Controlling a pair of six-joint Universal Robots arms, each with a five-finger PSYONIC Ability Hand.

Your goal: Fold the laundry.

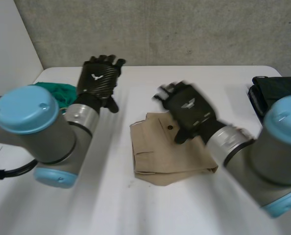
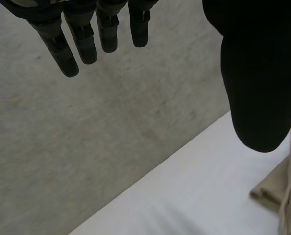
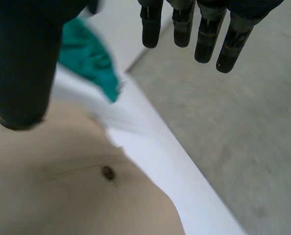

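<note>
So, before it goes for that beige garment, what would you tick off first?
1. Left hand empty, fingers straight: ok.
2. Right hand empty, fingers straight: ok.
3. Right hand over the beige garment: ok; touching it: no.
4. Beige garment wholly on the table: ok.
5. Green cloth apart from the beige garment: ok.
6. Dark garment apart from it too: ok.

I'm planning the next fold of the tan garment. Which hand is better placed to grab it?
Probably the right hand: it hangs open right above the tan garment, its button below the palm. The left hand, also open, is off beside it, nearer the green cloth.
</note>
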